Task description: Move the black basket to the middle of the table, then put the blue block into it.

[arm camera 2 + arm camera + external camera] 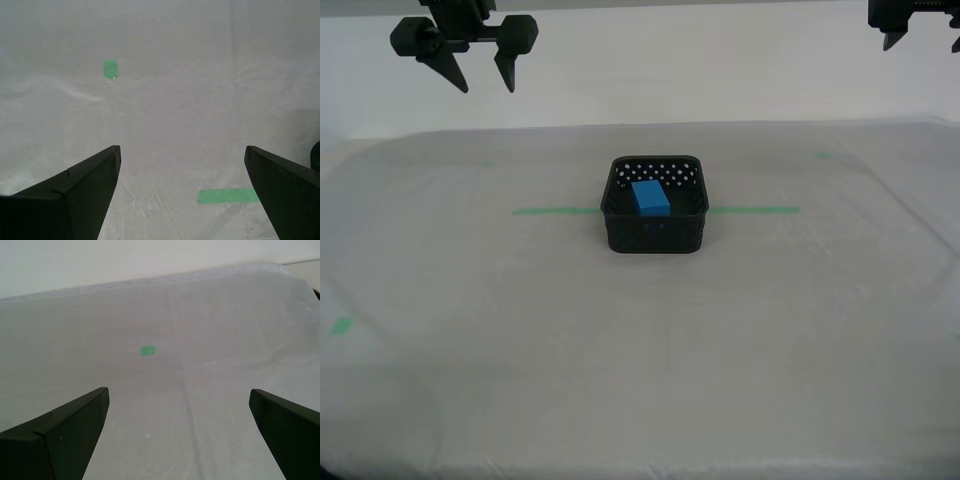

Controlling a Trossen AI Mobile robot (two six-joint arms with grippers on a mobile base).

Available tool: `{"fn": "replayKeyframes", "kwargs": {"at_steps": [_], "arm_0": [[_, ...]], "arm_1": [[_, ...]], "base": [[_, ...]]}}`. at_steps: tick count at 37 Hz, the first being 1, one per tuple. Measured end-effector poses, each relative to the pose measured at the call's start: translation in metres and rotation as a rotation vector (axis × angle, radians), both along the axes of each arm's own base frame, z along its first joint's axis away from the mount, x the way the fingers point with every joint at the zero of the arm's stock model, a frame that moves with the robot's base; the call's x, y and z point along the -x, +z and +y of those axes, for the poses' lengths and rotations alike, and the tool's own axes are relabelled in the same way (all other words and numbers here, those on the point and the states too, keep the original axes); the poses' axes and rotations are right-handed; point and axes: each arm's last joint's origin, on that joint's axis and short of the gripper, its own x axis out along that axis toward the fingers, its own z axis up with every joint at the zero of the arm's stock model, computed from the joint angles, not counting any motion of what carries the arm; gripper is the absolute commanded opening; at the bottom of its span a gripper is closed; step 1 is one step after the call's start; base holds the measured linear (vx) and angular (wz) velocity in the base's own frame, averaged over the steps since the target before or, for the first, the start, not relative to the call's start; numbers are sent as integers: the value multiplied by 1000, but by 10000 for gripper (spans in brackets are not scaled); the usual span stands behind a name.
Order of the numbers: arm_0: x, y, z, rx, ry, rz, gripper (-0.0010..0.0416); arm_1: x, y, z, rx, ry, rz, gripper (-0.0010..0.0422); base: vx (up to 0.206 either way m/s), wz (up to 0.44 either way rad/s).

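The black basket (655, 236) stands on the table (640, 360) at its middle, across the green tape line (550, 211). The blue block (650, 197) lies inside it, flat on the bottom. My first gripper (178, 390) is open and empty above bare cloth. My second gripper (182, 150) is open and empty above bare cloth near one end of the tape line (227, 195). In the exterior view one open gripper (485, 85) hangs high at the far left and another (923, 42) is cut off at the far right. I cannot tell which is which. Both are well away from the basket.
Small green bits mark the cloth at the far left (485, 166), the far right (825, 155) and the near left (340, 325). One bit shows in each wrist view (110, 68) (147, 350). A pale wall stands behind the table.
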Motion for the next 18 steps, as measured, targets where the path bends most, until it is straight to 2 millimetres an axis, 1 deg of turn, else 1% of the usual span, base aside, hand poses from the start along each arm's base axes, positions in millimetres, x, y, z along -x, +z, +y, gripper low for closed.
{"fn": "replayKeyframes", "kwargs": {"at_steps": [13, 18], "arm_0": [[0, 0, 0, 0, -1, 0, 394], [0, 0, 0, 0, -1, 0, 394]], "arm_1": [[-1, 1, 0, 7, 11, -16, 338], [-4, 1, 0, 9, 12, -47, 327]], "base": [[0, 0], [0, 0]]}}
